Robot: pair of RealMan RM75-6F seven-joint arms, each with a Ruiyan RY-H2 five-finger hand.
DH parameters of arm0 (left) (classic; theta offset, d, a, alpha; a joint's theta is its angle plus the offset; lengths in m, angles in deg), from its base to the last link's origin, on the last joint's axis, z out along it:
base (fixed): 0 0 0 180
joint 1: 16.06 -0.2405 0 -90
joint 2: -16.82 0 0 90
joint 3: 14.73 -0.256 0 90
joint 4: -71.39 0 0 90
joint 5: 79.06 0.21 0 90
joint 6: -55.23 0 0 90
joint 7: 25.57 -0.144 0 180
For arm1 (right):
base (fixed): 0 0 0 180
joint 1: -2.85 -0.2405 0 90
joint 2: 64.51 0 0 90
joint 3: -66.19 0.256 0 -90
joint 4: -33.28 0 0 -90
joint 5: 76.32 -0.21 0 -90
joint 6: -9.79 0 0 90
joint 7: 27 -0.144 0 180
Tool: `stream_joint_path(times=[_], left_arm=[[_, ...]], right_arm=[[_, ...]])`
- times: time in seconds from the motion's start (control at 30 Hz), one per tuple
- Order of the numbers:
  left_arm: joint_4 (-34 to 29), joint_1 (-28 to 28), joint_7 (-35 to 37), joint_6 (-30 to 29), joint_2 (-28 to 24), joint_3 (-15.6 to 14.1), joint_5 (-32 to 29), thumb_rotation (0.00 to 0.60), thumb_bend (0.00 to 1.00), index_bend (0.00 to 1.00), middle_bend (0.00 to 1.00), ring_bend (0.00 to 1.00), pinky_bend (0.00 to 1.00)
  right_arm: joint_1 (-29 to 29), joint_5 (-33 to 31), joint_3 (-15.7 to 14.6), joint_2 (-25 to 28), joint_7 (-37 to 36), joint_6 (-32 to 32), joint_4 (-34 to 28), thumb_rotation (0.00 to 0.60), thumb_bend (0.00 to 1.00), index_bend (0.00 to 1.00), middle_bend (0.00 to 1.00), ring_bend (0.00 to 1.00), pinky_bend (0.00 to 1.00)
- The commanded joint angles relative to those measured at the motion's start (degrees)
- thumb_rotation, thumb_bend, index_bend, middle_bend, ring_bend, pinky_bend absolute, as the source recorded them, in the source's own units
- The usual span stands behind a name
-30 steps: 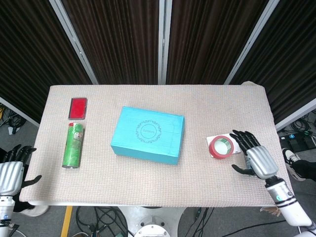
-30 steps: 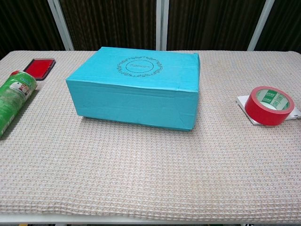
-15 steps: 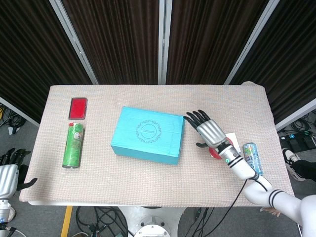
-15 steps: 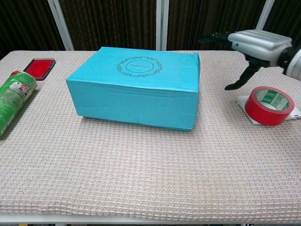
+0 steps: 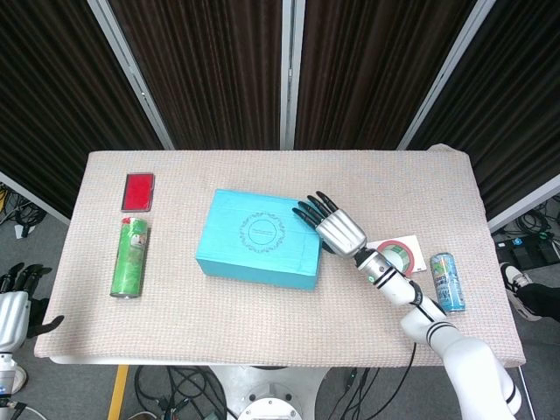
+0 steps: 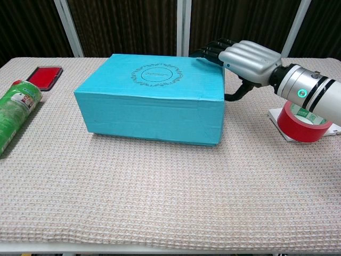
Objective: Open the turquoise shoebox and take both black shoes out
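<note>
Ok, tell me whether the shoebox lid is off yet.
No, the turquoise shoebox is fully closed in the chest view, with the right hand only reaching its right top edge.

The closed shoebox [image 6: 152, 101] sits on the table [image 6: 170, 197]. The right hand [image 6: 242, 60] rests at the box's far right corner, fingers apart; red tape [image 6: 305, 120] lies right of it.
</note>
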Motion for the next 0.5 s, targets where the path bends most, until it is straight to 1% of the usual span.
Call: stream_joint_path(times=[0.03, 0.07, 0.13, 0.27, 0.33, 0.37, 0.5], left_arm=[[-0.1, 0.1, -0.1, 0.1, 0.0, 0.0, 0.0, 0.600, 0.02, 0.22, 0.16, 0.08, 0.17], [-0.1, 0.1, -0.1, 0.1, 0.0, 0.0, 0.1, 0.600, 0.02, 0.22, 0.16, 0.08, 0.17], [-0.2, 0.2, -0.2, 0.1, 0.0, 0.1, 0.1, 0.600, 0.02, 0.22, 0.16, 0.08, 0.17], [-0.5, 0.4, -0.6, 0.2, -0.2, 0.1, 0.3, 0.600, 0.02, 0.22, 0.16, 0.08, 0.17], [-0.6, 0.4, -0.7, 0.1, -0.2, 0.2, 0.4, 0.600, 0.02, 0.22, 0.16, 0.08, 0.17], [-0.7, 0.4, -0.8, 0.0, -0.3, 0.2, 0.5, 0.600, 0.02, 0.22, 0.16, 0.08, 0.17], [-0.9, 0.4, -0.9, -0.1, -0.4, 0.1, 0.7, 0.600, 0.02, 0.22, 0.16, 0.08, 0.17]], right_arm=[[-0.2, 1.7, -3.0, -3.6, -5.2, -3.7, 6.7, 0.600, 0.41, 0.29, 0.25, 0.00, 0.00], [0.0, 1.4, -3.1, -3.8, -6.3, -4.1, 7.2, 0.600, 0.44, 0.33, 0.28, 0.00, 0.00], [0.4, 0.5, -2.7, -4.2, -9.1, -4.8, 7.7, 0.600, 0.50, 0.37, 0.31, 0.00, 0.00], [0.9, -3.0, -0.6, -4.3, -18.9, -4.7, 5.8, 0.600, 0.57, 0.39, 0.35, 0.00, 0.00], [0.9, -5.1, 0.8, -3.7, -24.4, -3.5, 3.6, 0.600, 0.59, 0.39, 0.36, 0.00, 0.00], [0.8, -6.6, 1.9, -3.1, -28.4, -2.3, 1.5, 0.600, 0.60, 0.39, 0.36, 0.00, 0.00], [0.1, -11.6, 5.3, 0.4, -39.2, 3.6, -6.7, 0.600, 0.62, 0.40, 0.36, 0.00, 0.00]])
